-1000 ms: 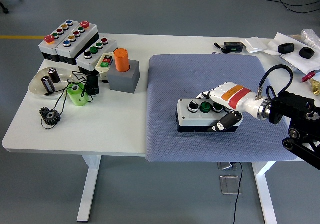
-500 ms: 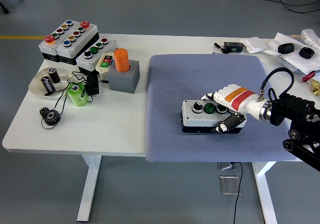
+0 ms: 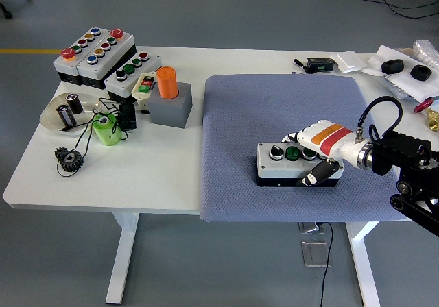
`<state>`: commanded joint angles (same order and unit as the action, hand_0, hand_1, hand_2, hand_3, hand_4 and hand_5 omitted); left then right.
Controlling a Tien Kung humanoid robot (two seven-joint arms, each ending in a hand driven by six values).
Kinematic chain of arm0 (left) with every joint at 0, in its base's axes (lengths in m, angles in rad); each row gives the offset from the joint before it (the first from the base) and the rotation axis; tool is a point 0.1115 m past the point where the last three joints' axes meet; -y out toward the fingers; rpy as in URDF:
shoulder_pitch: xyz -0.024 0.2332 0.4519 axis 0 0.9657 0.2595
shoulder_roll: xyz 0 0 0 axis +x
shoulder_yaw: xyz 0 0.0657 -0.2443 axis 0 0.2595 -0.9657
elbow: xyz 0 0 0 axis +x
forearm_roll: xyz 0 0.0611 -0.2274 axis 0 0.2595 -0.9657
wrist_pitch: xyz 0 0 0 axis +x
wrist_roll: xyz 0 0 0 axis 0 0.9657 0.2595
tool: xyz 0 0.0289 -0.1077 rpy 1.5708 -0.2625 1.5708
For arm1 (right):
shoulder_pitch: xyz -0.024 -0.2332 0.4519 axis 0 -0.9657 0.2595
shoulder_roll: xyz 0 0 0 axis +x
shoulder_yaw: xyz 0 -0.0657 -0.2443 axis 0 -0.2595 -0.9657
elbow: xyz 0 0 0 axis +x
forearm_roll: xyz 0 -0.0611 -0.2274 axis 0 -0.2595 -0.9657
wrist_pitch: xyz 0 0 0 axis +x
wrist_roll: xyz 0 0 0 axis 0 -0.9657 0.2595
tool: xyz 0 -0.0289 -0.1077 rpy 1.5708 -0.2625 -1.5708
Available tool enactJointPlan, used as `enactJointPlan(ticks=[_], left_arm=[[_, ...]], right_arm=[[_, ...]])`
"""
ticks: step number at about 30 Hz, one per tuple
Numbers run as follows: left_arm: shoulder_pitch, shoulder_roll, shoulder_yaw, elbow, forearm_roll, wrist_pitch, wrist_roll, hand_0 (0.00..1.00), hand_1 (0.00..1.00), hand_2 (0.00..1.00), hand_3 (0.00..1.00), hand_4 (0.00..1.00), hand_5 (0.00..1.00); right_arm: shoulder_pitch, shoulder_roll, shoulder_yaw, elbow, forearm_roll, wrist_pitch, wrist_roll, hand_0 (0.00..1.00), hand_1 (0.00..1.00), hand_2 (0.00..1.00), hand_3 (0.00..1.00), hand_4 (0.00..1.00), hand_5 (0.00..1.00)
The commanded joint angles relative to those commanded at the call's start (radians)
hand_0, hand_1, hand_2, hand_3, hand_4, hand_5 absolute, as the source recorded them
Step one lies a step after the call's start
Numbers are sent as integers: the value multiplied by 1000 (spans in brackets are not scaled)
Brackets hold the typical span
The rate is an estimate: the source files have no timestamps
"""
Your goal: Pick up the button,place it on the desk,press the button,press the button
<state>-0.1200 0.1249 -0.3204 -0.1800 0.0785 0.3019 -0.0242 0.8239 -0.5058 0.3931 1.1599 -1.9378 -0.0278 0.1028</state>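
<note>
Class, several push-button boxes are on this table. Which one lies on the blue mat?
The button box gripped by the right hand, near the mat's front edge. The other boxes sit clustered on bare table at the far left.

Just one cam here, the head view, high up on the robot's side, looking fwd and down. The white table point(image 3: 164, 177) fills most of the pic, near edge low at 6 o'clock, far edge and grey floor up at 12. It sits far enough back to take in nearly the whole top. The right arm point(image 3: 405, 157) comes in at 3 o'clock. No 2nd view to share with.
</note>
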Motion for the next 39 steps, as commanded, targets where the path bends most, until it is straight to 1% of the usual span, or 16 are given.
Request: enactJointPlan(ticks=[2, 3, 8, 9, 14, 15, 20, 21, 26, 27, 32, 33, 38, 39], left_arm=[[1, 0, -4, 0, 5, 0, 1, 654, 712, 707, 492, 329, 998], [1, 0, -5, 0, 6, 0, 1, 653, 712, 706, 492, 328, 998], [1, 1, 1, 0, 6, -1, 2, 653, 712, 706, 492, 328, 998], [1, 1, 3, 0, 2, -1, 1, 651, 711, 706, 491, 329, 998], [2, 1, 5, 0, 0, -1, 1, 651, 711, 706, 491, 329, 998], [2, 1, 6, 0, 0, -1, 1, 651, 711, 706, 492, 328, 998], [1, 1, 6, 0, -3, -1, -1, 651, 711, 706, 492, 328, 998], [1, 1, 7, 0, -4, -1, -1, 652, 711, 706, 492, 327, 998], [0, 1, 2, 0, -1, 0, 0, 652, 711, 706, 492, 327, 998], [-1, 1, 7, 0, -6, 0, -1, 652, 711, 706, 493, 328, 998], [-2, 1, 8, 0, -7, -1, -1, 652, 711, 706, 493, 328, 998], [-2, 1, 10, 0, -8, -1, -2, 651, 711, 706, 493, 327, 998], [-3, 2, 13, 0, -12, -2, -3, 651, 711, 706, 493, 327, 998], [-3, 2, 12, 0, -12, -2, -3, 652, 711, 706, 493, 328, 998]], right_arm=[[-2, -1, 1, 0, -9, 9, -12, 91, 57, 249, 536, 606, 347], [-2, -2, 1, 0, -12, 9, -14, 196, 189, 378, 730, 733, 492], [-8, -9, -1, 2, -14, -10, 7, 196, 189, 378, 730, 733, 492], [-8, -11, -2, 2, -14, -16, 13, 442, 382, 507, 842, 785, 497], [-11, -16, 0, 5, -15, -28, 41, 442, 382, 507, 842, 785, 497], [-11, -16, 0, 5, -16, -28, 45, 668, 524, 592, 896, 801, 479], [-10, -18, 0, 9, -19, -20, 48, 668, 524, 592, 896, 801, 479], [-10, -18, 0, 9, -19, -19, 49, 811, 659, 702, 926, 818, 466], [-12, -19, 1, 8, -15, -31, 61, 811, 659, 702, 926, 818, 466], [-12, -20, 2, 8, -14, -34, 61, 899, 779, 838, 984, 838, 421], [-14, -26, 8, 13, -9, -43, 68, 899, 779, 838, 984, 838, 421], [-15, -28, 10, 14, -8, -43, 68, 915, 810, 885, 998, 847, 399], [-21, -42, 25, 39, -11, -19, 57, 915, 810, 885, 998, 847, 399], [-22, -47, 28, 50, -8, -7, 51, 927, 833, 918, 998, 853, 388]])
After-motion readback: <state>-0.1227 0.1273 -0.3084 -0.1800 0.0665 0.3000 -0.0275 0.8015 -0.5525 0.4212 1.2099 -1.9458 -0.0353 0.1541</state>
